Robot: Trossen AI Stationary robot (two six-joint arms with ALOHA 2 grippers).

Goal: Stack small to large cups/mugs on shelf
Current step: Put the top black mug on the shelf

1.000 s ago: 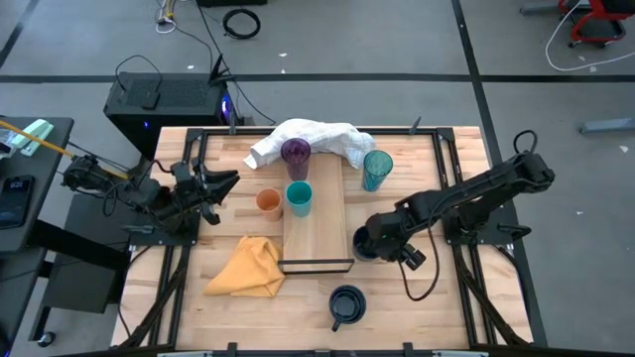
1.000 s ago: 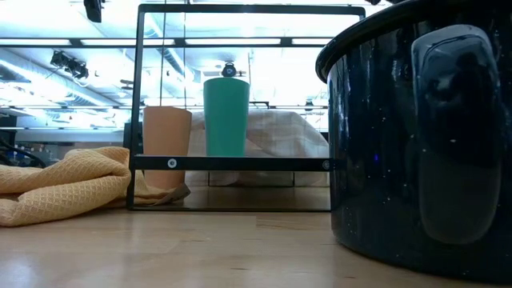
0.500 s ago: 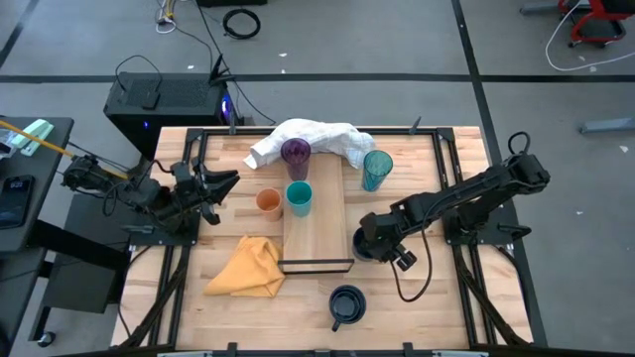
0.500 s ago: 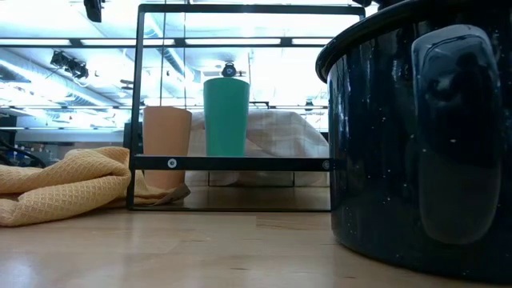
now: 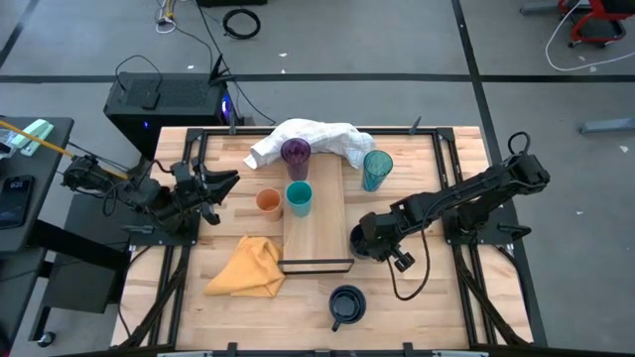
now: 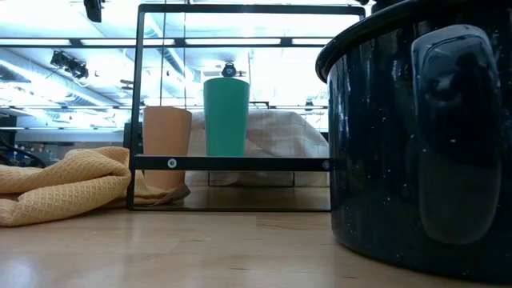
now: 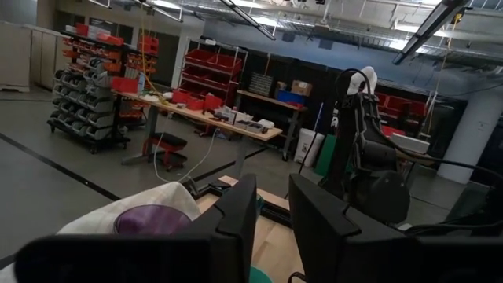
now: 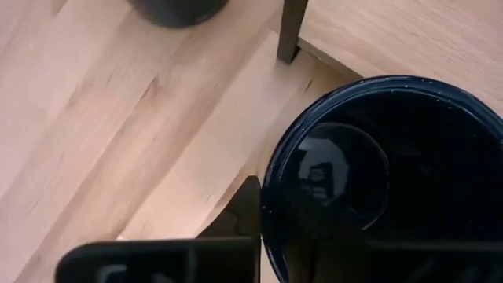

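A dark navy mug (image 8: 377, 173) stands on the table against the shelf's (image 5: 316, 226) right side, near its dark-rimmed end; my right gripper (image 5: 363, 241) is over it, shut on it. A second navy mug (image 5: 346, 304) stands near the front edge. The short teal cup (image 5: 299, 197) stands on the shelf, with the orange cup (image 5: 268, 202) on the table just to the shelf's left. The purple tumbler (image 5: 295, 152) and teal tumbler (image 5: 376, 169) stand at the far end. My left gripper (image 7: 273, 216) waits at the table's left, held up, open by a narrow gap. My right gripper comes at the navy mug from above, slanting down. One finger (image 8: 247, 208) lies against the outside of the mug's wall at its rim (image 8: 271, 196). The other finger is lost against the dark inside. The mug stands upright on the table.
A yellow cloth (image 5: 248, 266) lies left of the shelf's near end. A white cloth (image 5: 316, 136) lies bunched at the far edge behind the tumblers. Black frame rails (image 5: 189, 159) run along the table's sides. In the low view the front mug (image 6: 416, 136) fills the right side.
My right wrist has turned a little above the navy mug beside the shelf. The mug and the other cups stand where they were.
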